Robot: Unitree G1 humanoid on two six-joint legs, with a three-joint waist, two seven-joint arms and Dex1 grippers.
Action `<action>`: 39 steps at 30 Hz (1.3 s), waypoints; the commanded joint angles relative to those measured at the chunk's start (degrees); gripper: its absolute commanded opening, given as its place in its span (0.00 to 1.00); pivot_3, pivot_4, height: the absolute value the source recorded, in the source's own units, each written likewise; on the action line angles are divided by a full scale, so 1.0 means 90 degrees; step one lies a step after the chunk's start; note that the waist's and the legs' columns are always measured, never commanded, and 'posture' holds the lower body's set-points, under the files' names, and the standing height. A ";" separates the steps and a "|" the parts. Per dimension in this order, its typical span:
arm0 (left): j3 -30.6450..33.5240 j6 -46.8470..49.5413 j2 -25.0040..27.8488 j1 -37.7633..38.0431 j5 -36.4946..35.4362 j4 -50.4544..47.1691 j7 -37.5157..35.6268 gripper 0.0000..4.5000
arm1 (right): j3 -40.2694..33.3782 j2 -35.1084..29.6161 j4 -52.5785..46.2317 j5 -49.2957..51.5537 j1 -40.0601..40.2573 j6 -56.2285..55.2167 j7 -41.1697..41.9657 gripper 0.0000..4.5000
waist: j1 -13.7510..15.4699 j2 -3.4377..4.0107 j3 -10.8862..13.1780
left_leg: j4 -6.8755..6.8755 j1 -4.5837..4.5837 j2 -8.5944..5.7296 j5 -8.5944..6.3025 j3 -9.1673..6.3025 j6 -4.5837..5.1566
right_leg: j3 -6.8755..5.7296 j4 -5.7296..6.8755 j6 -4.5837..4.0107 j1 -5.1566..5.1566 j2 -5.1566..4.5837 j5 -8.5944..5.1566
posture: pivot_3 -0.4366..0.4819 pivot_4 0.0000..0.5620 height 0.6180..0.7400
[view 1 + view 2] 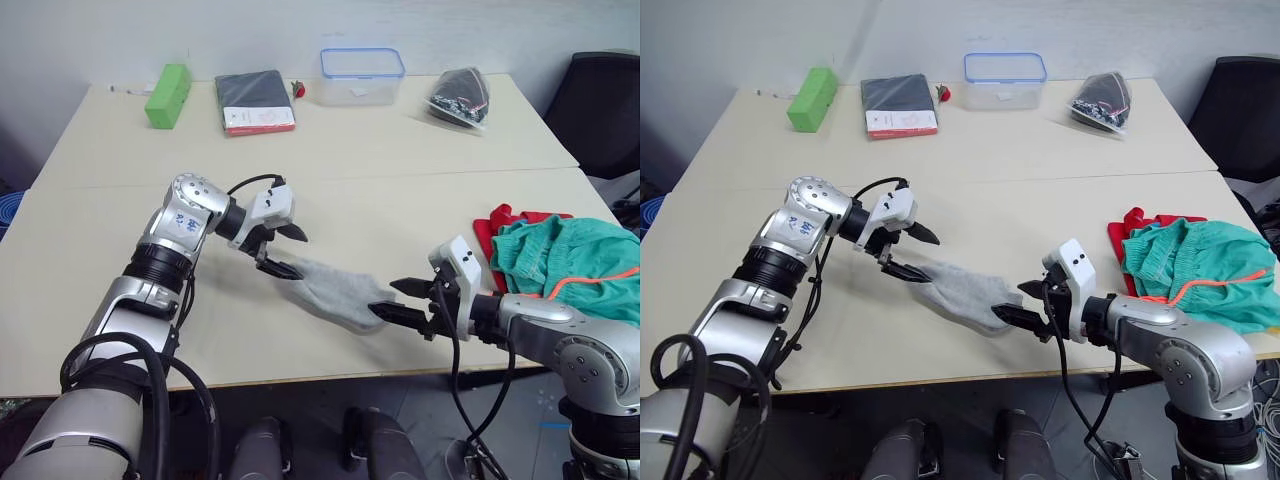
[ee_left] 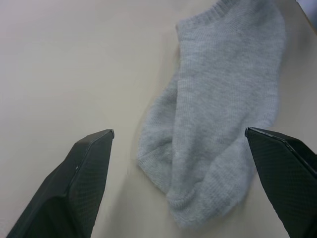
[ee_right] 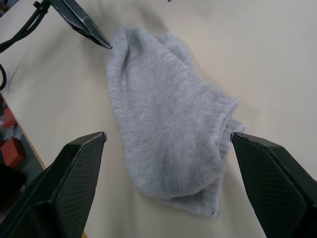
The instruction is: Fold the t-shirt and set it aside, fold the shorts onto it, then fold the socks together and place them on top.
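The light grey socks lie together in one flat bundle on the table's front middle. My left gripper hovers open at their left end, one finger on each side of the sock. At the bundle's right end my right gripper is also open, its fingers straddling the sock cuffs. Neither gripper holds anything. The teal-green shorts with an orange drawstring lie bunched at the right table edge, on top of the red t-shirt, of which a strip shows.
Along the far edge stand a green box, a dark flat package, a clear container with a blue lid and a bag of dark items. A black chair stands at the far right.
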 commanded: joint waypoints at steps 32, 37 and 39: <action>-0.0164 -0.0582 -0.0417 -0.0654 0.0431 0.0920 -0.0325 0.01 | -0.0171 -0.0407 -0.0599 0.0705 0.0346 -0.0433 -0.0235 0.92 | 0.0001 0.0000 0.0000 | 0.0001 0.0001 0.0002 0.0001 -0.0002 0.0002 | 0.0000 0.0003 0.0000 0.0001 -0.0001 0.0000 | 0.48 0.27 1.00; -0.0165 -0.0810 -0.0531 -0.0835 0.0490 0.1216 -0.0237 0.01 | -0.0171 -0.0465 -0.0691 0.0829 0.0458 -0.0600 -0.0196 0.92 | 0.0005 -0.0002 -0.0001 | 0.0003 0.0001 0.0000 0.0000 -0.0003 0.0004 | -0.0002 0.0000 0.0002 0.0005 -0.0001 0.0001 | 0.48 0.27 1.00; -0.0187 -0.0934 -0.0544 -0.0840 0.0517 0.1273 -0.0245 0.01 | -0.0156 -0.0491 -0.0695 0.0844 0.0490 -0.0643 -0.0204 0.92 | 0.0003 -0.0002 -0.0001 | 0.0003 0.0000 0.0000 0.0000 -0.0004 0.0004 | -0.0002 0.0000 0.0002 0.0005 -0.0001 0.0001 | 0.48 0.27 1.00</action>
